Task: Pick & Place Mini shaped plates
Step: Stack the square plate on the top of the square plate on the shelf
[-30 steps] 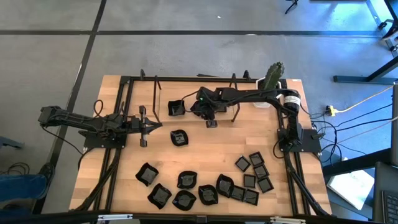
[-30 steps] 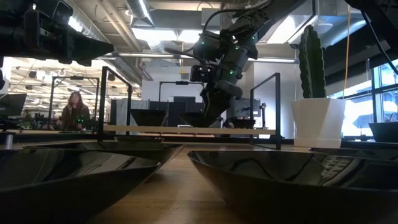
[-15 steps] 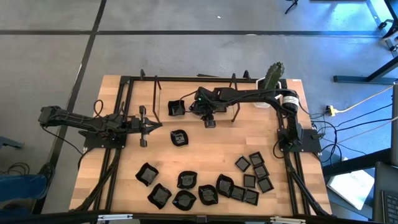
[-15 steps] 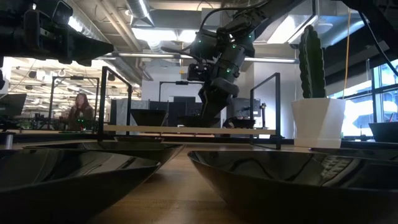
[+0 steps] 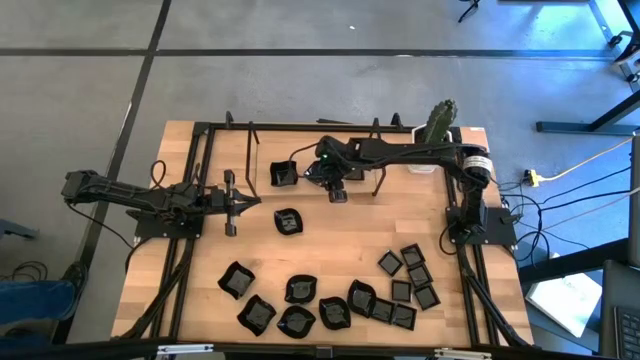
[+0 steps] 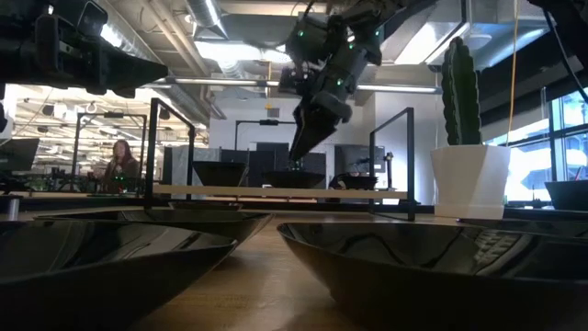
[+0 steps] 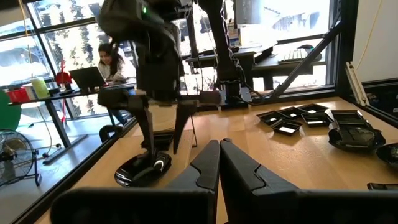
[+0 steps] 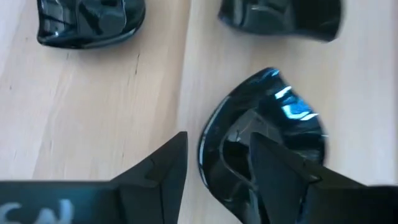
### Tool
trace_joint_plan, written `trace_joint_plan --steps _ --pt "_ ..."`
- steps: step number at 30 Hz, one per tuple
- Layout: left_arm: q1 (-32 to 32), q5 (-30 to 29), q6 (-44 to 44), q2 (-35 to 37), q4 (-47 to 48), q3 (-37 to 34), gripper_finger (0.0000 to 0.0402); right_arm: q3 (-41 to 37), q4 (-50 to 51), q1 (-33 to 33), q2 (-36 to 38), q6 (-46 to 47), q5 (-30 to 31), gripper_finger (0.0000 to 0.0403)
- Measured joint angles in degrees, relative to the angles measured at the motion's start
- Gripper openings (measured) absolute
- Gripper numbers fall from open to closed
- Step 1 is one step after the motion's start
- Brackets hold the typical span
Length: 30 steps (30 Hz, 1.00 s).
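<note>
So the right gripper [image 5: 338, 190] is up near the far edge of the table [image 5: 330, 255], reaching in from the right side. Its fingers [image 8: 158, 171] are partly open with nothing clamped between them. Right under them sits one little black dish [image 8: 264, 140] on the wood, one finger outside its rim and the other over its bowl; I can't tell if that one touches. In the low view the gripper [image 6: 300, 152] hangs just above the dishes along the back.

Another small dish [image 5: 283, 174] sits just left of that gripper, close to the black frame rail [image 5: 250, 150] at the back. One more dish [image 5: 288, 221] sits alone mid-table with bare wood all around it.

The rest of the dishes are bunched along the near edge: a loose row of rounded, wavy ones [image 5: 300, 305] in the middle, and a tight cluster of square ones [image 5: 408, 275] toward the right near corner, near the right arm's base. The middle strip of table between the far dishes and the near row is mostly open wood.

The left gripper [image 5: 250, 203] waits on the left side, fingers [image 7: 208, 165] pressed together, holding nothing.

The white pot with the cactus [image 5: 437, 128] stands at the far right corner, well apart from the dishes.
</note>
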<state>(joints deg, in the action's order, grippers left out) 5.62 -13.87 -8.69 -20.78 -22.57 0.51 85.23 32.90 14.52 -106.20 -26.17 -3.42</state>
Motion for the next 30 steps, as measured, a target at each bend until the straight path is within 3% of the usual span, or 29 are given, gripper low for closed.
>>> trace_joint_plan --steps 7,13,17,23,27,30 --pt "0.0 0.0 0.0 0.0 0.0 0.0 0.0006 0.0 0.4 -0.8 6.0 0.6 0.9 0.0173" --pt "0.0 0.0 0.0 0.0 0.1 0.0 0.0006 0.0 3.3 -4.2 16.4 2.6 0.2 0.0163" --pt "0.0 0.0 0.0 0.0 0.1 0.0 0.0004 0.0 8.0 -8.7 25.8 4.4 -0.1 0.0120" --pt "0.0 -0.1 0.0 0.0 0.1 0.0 0.0005 -1.8 15.7 -17.4 39.0 9.6 -0.2 0.0015" --pt "0.0 0.5 -1.1 0.0 -0.1 0.0 0.0002 -7.0 16.9 -22.9 46.3 15.5 2.2 0.0014" --pt "0.0 5.6 -1.8 0.0 -0.3 0.0 0.0003 -12.3 15.6 -26.7 51.3 19.1 3.7 0.0013"
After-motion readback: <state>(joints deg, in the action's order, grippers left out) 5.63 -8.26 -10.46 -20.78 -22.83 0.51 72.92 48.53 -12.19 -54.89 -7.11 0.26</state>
